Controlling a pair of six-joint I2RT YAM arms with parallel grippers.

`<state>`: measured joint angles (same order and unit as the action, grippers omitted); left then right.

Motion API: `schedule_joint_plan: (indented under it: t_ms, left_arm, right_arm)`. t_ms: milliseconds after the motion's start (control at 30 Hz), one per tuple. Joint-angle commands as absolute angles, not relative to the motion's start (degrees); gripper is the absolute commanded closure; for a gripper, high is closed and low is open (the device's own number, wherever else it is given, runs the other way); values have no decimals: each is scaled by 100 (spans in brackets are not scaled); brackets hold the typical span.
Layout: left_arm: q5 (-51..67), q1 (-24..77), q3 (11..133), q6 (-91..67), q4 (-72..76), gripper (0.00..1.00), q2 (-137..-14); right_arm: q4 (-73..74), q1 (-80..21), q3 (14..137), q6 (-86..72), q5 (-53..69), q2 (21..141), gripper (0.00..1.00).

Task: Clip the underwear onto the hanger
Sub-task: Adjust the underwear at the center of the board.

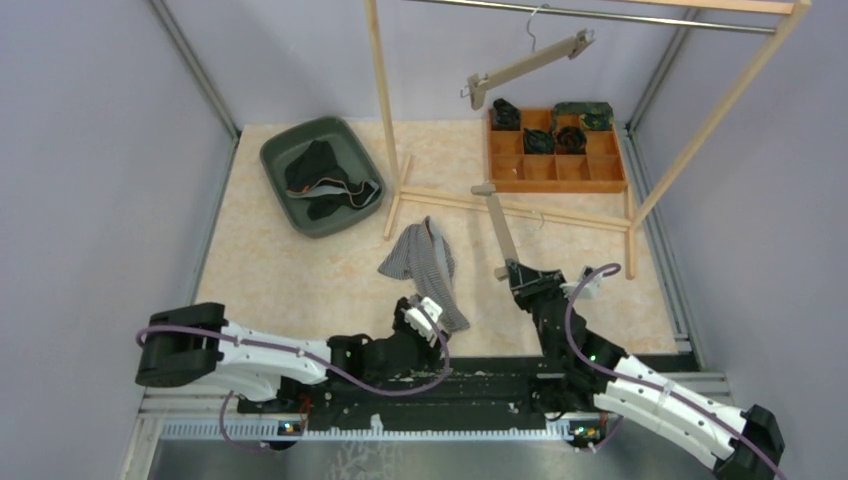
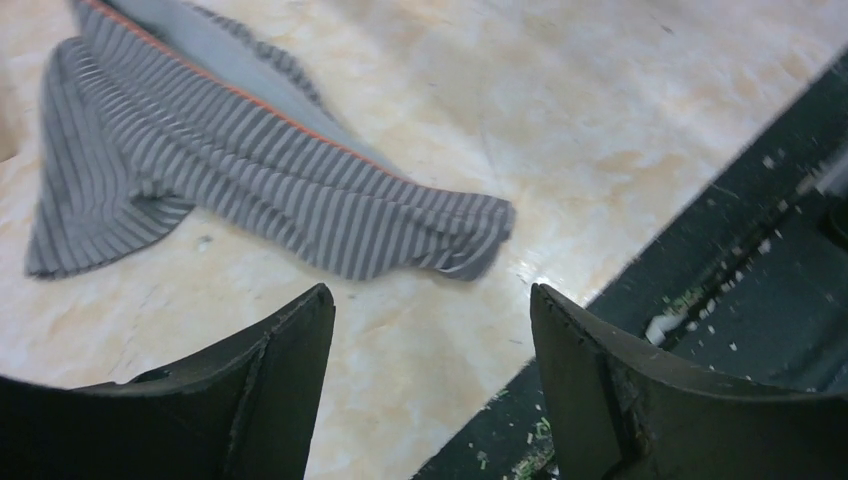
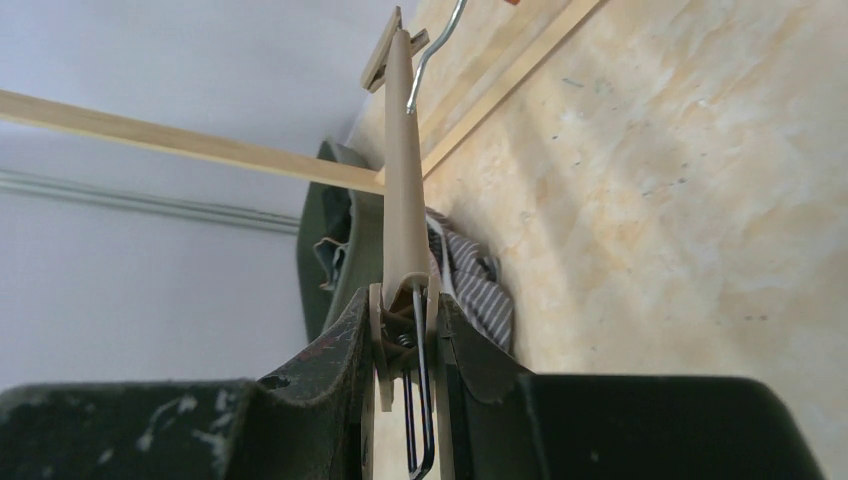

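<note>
The grey striped underwear (image 1: 420, 262) lies crumpled on the table in front of the arms; in the left wrist view the underwear (image 2: 250, 170) has an orange-edged band. My left gripper (image 1: 425, 318) hovers just near of its closest corner, and in its own view the gripper (image 2: 430, 300) is open over bare table with nothing between the fingers (image 2: 290, 380). My right gripper (image 1: 520, 275) is shut on the end clip of a wooden hanger (image 1: 500, 225), which stretches away from it. The wrist view shows the clip (image 3: 405, 310) squeezed between the jaws and the hanger bar (image 3: 402, 170) beyond.
A green tub (image 1: 290, 150) with dark clothes sits at the back left. A wooden compartment tray (image 1: 555, 172) stands at the back right. A wooden rack post (image 1: 385, 120) rises mid-table, and a second hanger (image 1: 530, 65) hangs from its rail. A black base strip (image 2: 760, 230) runs along the near edge.
</note>
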<state>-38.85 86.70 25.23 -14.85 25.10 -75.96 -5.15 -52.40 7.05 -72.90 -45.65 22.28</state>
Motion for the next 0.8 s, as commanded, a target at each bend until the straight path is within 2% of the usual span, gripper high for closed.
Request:
schedule_joint_plan:
  t_ms: [0,167,433,767]
  left_arm:
    - [-5145,8595,2861,-2505,1094,22,-7201]
    - [-4915,7994,3487,-3146,277,22,-7314]
    - [-3578,6870,4252,-3507,-60,23,-8230]
    - [-2374,6505,4345,-4099,-83,23,-8699]
  right_arm:
    - [-234,-5160,952,-7009,-4801,2196,100]
    - [-334,-5125,958,-7005,-4742,2355,100]
    - [-349,-5074,949,-6987,-4701,2369,100]
    - [-343,-5015,903,-6979,-4634,2277,100]
